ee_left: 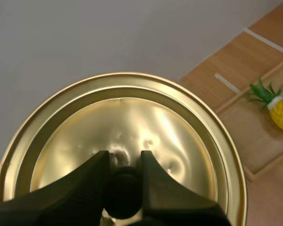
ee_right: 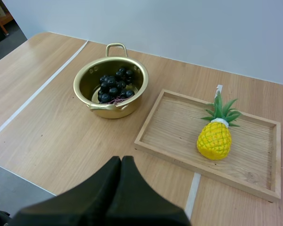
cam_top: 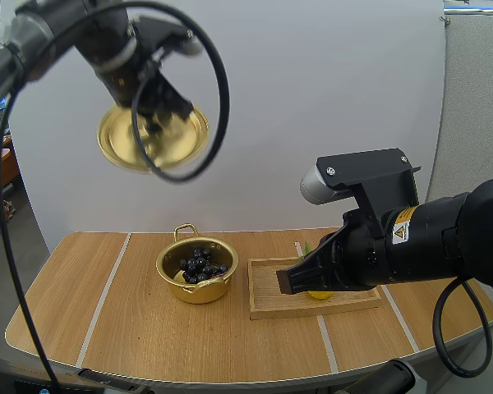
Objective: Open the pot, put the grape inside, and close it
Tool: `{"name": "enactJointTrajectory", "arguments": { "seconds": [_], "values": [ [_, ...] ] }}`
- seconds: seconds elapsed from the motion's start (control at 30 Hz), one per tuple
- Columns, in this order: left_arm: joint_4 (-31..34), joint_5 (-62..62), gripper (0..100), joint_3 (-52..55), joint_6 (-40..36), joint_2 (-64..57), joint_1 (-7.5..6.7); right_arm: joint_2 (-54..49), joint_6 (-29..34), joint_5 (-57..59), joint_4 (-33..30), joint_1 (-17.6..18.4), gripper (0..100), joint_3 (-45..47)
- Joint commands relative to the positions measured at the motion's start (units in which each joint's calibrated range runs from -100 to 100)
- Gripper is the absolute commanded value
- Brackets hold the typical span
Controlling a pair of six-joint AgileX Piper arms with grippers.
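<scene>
A light wooden table (cam_top: 82,320) with rounded corners is crossed by white tape lines (cam_top: 105,289) that run from front to back. Two things are set directly on it: a golden pot (cam_top: 199,293), which stands uncovered, and a wooden tray (cam_top: 267,313), which is placed just beside the pot on its right, not touching it.
</scene>
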Motion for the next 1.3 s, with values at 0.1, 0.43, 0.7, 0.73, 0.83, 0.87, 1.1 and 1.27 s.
{"name": "enactJointTrajectory", "arguments": {
  "seconds": [0.1, 0.43, 0.7, 0.73, 0.83, 0.87, 1.1, 1.27],
  "values": [
    [-8.29, 0.00, 0, 18.45, 8.33, -0.21, -0.09, -0.45, 0.10, -0.22, -0.05, -0.20, 0, 0.15],
    [-8.43, 0.00, 0, 25.76, 11.12, 4.67, -0.09, -0.45, 0.10, 0.28, 0.30, -0.20, 0, 0.15],
    [-8.43, -7.84, 0, 25.76, 12.42, 12.84, -0.09, -0.45, 0.10, 0.28, 0.30, -0.20, 0, 0.15],
    [-8.43, -9.55, 0, 25.76, 12.42, 13.81, -0.09, -0.45, 0.10, 0.28, 0.30, -0.20, 0, 0.15],
    [-8.43, -14.80, 0, 25.76, 12.42, 16.46, -0.09, -0.45, 0.10, 0.28, 0.30, -0.20, 0, 0.15],
    [-8.43, -16.07, 0, 25.61, 12.42, 17.32, -0.09, -0.45, 0.10, 0.28, 0.30, -0.20, 0, 0.15],
    [-10.15, -20.12, 0, 22.74, 12.42, 22.24, -0.09, -0.45, 0.10, 0.52, 0.31, -0.20, 0, 0.15],
    [-10.20, -20.71, 0, 20.90, 12.42, 25.46, -0.09, -0.45, 0.10, 1.54, 0.31, -0.20, 0, 0.15]
  ]
}}
